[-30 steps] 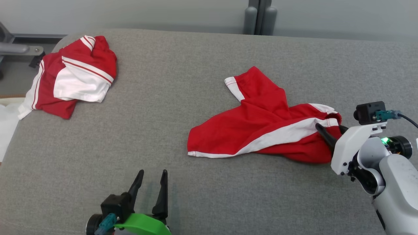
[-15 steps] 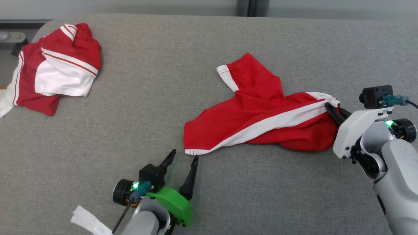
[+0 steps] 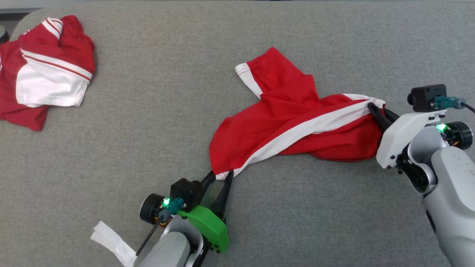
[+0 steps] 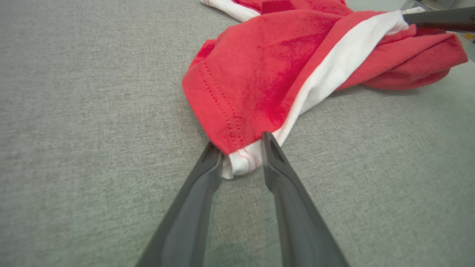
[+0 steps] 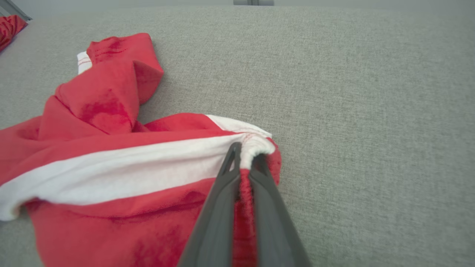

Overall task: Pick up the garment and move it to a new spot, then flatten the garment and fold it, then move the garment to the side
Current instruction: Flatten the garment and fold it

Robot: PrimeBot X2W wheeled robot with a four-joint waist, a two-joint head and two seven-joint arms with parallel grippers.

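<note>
A red garment (image 3: 289, 126) with a white side stripe lies crumpled on the grey padded table (image 3: 156, 129), right of centre. My left gripper (image 3: 221, 172) is at its near-left corner. In the left wrist view the two fingers of that gripper (image 4: 241, 148) stand around the white hem corner of the garment (image 4: 259, 66). My right gripper (image 3: 373, 107) is shut on the white band at the garment's right end. The right wrist view shows its fingers (image 5: 246, 154) close together with the cloth (image 5: 92, 111) pinched between them.
A second red and white garment (image 3: 48, 70) lies bunched at the table's far left corner, and a sliver of it (image 5: 11, 27) shows in the right wrist view. A white strip (image 3: 113, 243) hangs by my left forearm.
The camera has tilted down. My left gripper has moved forward and right to the garment's corner and is closing on it. The right gripper has taken hold.
</note>
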